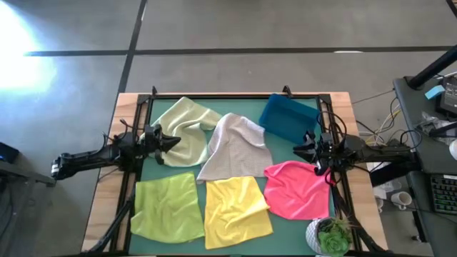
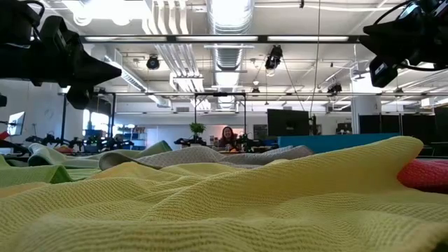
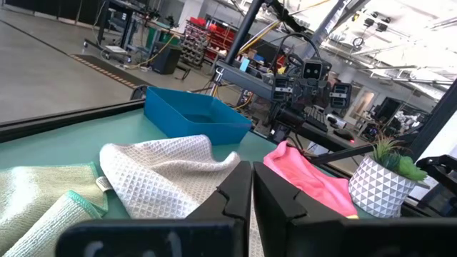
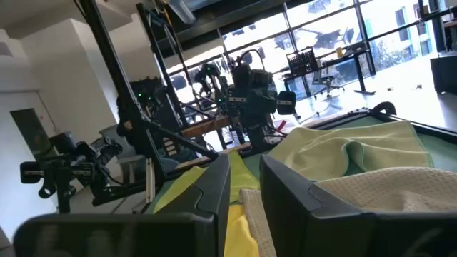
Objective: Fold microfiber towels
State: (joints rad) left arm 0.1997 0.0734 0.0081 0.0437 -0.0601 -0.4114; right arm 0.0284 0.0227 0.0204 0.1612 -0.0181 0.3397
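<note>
Five towels lie on the green mat. The pale green towel [image 1: 187,128] is crumpled at the far left. The light grey towel [image 1: 235,146] is rumpled in the middle, and its left edge lies over the pale green one. The lime green towel [image 1: 168,207], the yellow towel [image 1: 235,210] and the hot pink towel [image 1: 296,189] lie along the near side. My left gripper [image 1: 173,141] is shut and empty, raised over the pale green towel's left part. My right gripper [image 1: 300,148] hovers above the pink towel's far edge, its fingers a narrow gap apart and empty.
A blue bin [image 1: 289,118] stands at the far right, next to the grey towel. A potted plant in a white patterned pot [image 1: 330,235] stands at the near right corner. Black frame rails run along the mat's left, right and far sides.
</note>
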